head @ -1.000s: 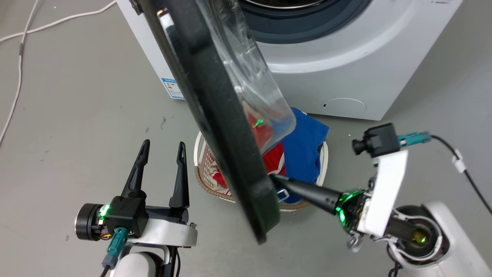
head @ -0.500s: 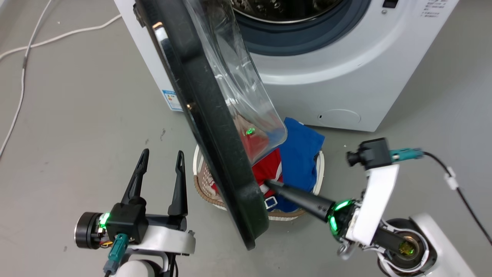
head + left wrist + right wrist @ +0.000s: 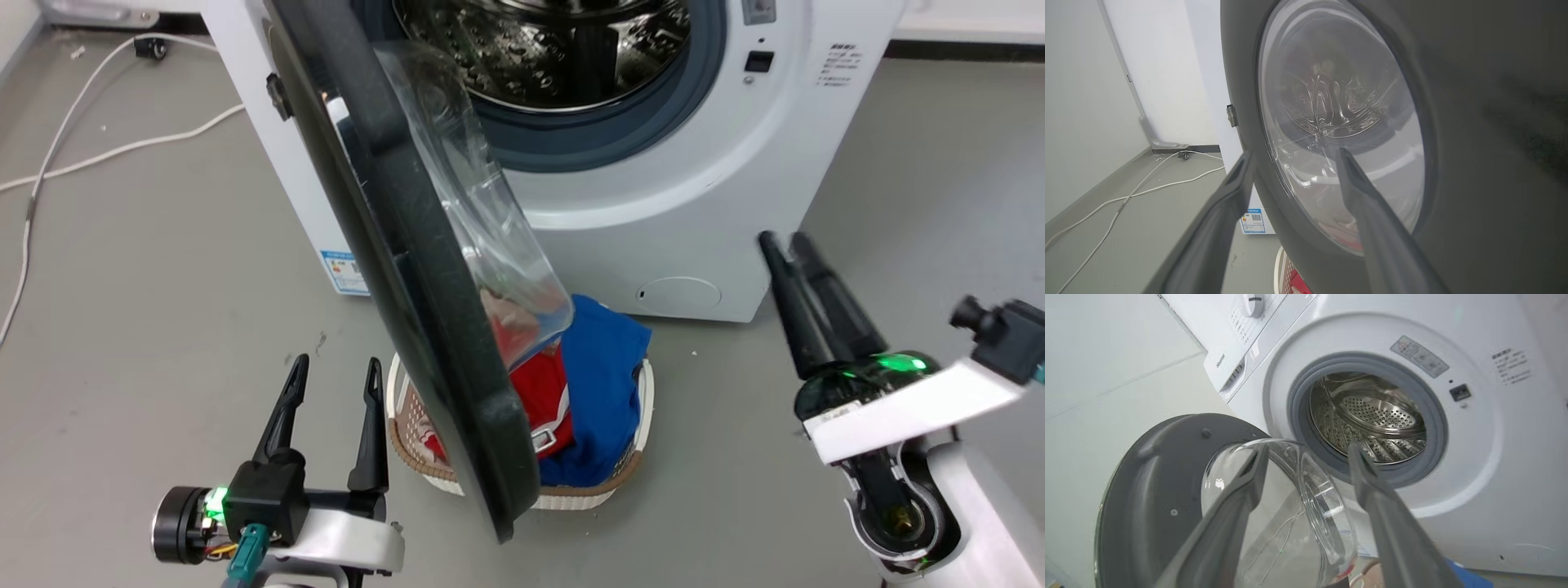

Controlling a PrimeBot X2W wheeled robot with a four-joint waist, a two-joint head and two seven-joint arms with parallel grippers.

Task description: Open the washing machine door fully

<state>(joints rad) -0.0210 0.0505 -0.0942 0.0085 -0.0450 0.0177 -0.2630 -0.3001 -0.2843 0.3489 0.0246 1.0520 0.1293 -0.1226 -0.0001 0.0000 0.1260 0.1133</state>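
The washing machine door (image 3: 424, 327) is a big black round door. It stands swung out from the white machine (image 3: 653, 204), edge-on to the head view, with its clear glass bowl (image 3: 482, 237) facing the drum (image 3: 555, 49). My left gripper (image 3: 338, 363) is open at the lower left, just left of the door's outer face and not touching it. In the left wrist view the door (image 3: 1453, 122) looms close behind the left gripper (image 3: 1294, 155). My right gripper (image 3: 782, 238) is open to the right, apart from the door. The right wrist view has the door's grey inner side (image 3: 1147, 477) behind the right gripper (image 3: 1308, 449).
A white laundry basket (image 3: 571, 496) with red and blue clothes sits on the floor under the door's lower edge. White cables (image 3: 82, 155) trail over the grey floor at the left. A wall (image 3: 1077, 102) closes off the left side.
My right gripper has come away from the door's lower inner rim, moved right, and now points up at the machine front. The head camera has tilted up, showing more of the drum.
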